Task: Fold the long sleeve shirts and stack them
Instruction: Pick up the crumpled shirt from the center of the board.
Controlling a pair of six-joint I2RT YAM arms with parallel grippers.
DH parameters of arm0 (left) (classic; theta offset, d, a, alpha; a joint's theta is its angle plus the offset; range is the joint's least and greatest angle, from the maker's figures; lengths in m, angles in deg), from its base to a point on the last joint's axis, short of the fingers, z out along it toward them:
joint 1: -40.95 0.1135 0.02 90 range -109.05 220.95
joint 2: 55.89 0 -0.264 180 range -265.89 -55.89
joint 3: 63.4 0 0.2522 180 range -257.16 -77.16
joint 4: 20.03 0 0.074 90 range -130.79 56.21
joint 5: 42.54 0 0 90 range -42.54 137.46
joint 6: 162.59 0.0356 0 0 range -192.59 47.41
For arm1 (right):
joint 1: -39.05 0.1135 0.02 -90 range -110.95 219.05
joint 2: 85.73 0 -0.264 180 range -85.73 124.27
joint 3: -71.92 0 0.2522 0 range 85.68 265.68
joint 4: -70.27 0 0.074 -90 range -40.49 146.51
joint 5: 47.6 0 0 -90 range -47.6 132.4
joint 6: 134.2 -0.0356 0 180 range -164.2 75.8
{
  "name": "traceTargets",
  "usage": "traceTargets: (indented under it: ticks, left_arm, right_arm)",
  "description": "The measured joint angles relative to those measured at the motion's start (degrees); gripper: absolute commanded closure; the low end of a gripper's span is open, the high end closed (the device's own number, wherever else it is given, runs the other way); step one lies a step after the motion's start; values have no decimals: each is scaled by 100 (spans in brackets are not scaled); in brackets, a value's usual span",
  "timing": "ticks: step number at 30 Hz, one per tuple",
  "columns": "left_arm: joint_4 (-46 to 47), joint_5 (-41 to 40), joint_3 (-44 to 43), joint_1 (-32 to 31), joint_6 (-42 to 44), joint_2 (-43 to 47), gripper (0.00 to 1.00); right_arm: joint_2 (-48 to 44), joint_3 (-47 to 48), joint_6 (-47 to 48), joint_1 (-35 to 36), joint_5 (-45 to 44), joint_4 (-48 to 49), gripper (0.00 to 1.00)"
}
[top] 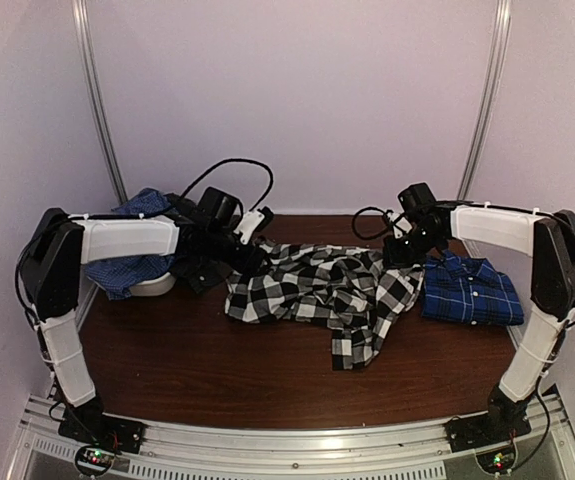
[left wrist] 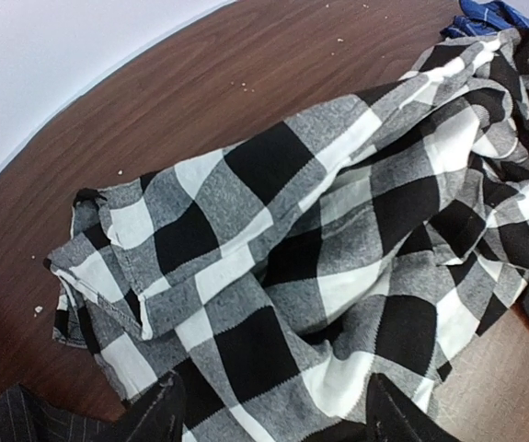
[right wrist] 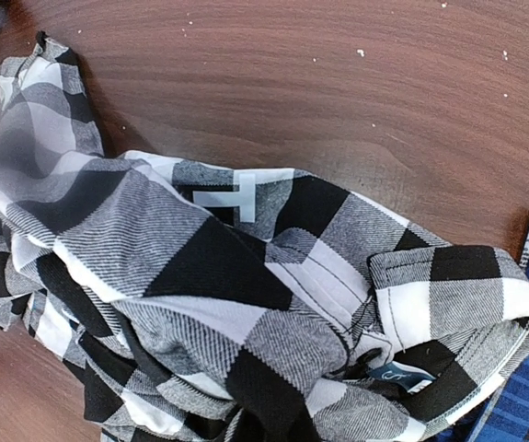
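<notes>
Left gripper [left wrist: 278, 419] open over checked shirt [top: 317, 290] | right gripper [top: 405, 247] closed, pinching its collar end, likely for spreading | blue shirt [top: 472, 290] folded aside.

White rounded object [top: 155, 285] on brown table [top: 217, 370]

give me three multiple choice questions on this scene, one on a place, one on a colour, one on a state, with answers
1. The blue shirt lies: A right of the check shirt; B on top of it; C under it.
2. The check shirt is: A red and white; B black and white; C green and black.
3. The left gripper is: A shut on the blue shirt; B out of view; C open.
Answers: A, it sits folded at the check shirt's right edge; B, its squares show it; C, its fingers stand apart over the check shirt.
</notes>
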Motion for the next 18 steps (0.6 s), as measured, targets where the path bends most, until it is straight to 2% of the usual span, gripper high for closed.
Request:
traceTargets:
  ticks: [18]
  left_arm:
    - [11,-391,-1528,-149,1499,-1766,28]
  right_arm:
    - [-691,-33,52,0,398,-153,100]
